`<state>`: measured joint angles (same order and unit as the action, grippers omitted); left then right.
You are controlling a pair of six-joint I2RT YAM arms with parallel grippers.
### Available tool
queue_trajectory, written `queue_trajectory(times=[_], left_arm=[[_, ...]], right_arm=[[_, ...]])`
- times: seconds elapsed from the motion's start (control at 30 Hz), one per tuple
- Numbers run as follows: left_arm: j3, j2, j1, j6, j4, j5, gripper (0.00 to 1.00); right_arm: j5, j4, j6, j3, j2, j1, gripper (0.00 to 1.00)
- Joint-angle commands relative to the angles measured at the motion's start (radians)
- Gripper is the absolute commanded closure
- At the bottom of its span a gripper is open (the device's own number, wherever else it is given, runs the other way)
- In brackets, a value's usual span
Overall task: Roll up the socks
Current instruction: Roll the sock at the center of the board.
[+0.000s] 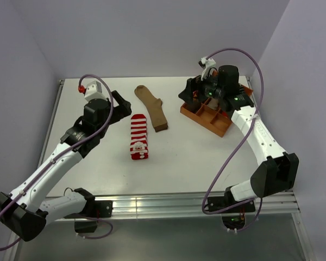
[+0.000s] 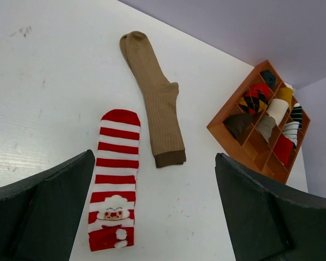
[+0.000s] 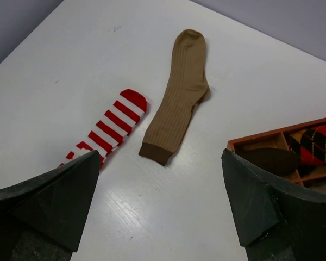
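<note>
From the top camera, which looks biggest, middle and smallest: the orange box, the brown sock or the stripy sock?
1. orange box, even partly hidden.
2. brown sock, a little longer.
3. stripy sock.
The two socks look close.
</note>
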<state>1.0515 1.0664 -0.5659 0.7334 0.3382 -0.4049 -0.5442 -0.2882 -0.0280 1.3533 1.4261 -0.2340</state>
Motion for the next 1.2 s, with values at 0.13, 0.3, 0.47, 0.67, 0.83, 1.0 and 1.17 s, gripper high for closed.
queue_trajectory(times=[0.13,0.3,0.47,0.67,0.83,1.0,1.17], left_arm=[[0.068,-0.019,0.004,-0.042,0.047,-0.028,0.01],[0.067,-0.037,0.004,-0.06,0.038,-0.005,0.01],[0.048,-0.072,0.004,-0.066,0.018,0.0,0.01],[0.077,-0.071,0.004,-0.066,0.038,-0.017,0.01],[0.131,-0.074,0.009,-0.058,0.084,-0.028,0.01],[0.197,-0.082,0.027,-0.069,0.145,-0.028,0.01],[0.22,-0.095,0.076,-0.062,0.163,0.009,0.0]], right_arm=[[0.035,0.047,-0.059,-0.017,-0.064,-0.01,0.0],[0.029,0.026,-0.085,-0.014,-0.052,-0.01,0.0],[0.044,0.008,-0.113,-0.013,-0.029,-0.014,0.01],[0.14,-0.066,-0.239,0.009,0.054,-0.102,0.06],[0.24,-0.109,-0.375,0.003,0.166,-0.298,0.11],[0.311,-0.1,-0.476,-0.029,0.234,-0.458,0.15],[0.329,-0.062,-0.5,-0.072,0.293,-0.606,0.17]])
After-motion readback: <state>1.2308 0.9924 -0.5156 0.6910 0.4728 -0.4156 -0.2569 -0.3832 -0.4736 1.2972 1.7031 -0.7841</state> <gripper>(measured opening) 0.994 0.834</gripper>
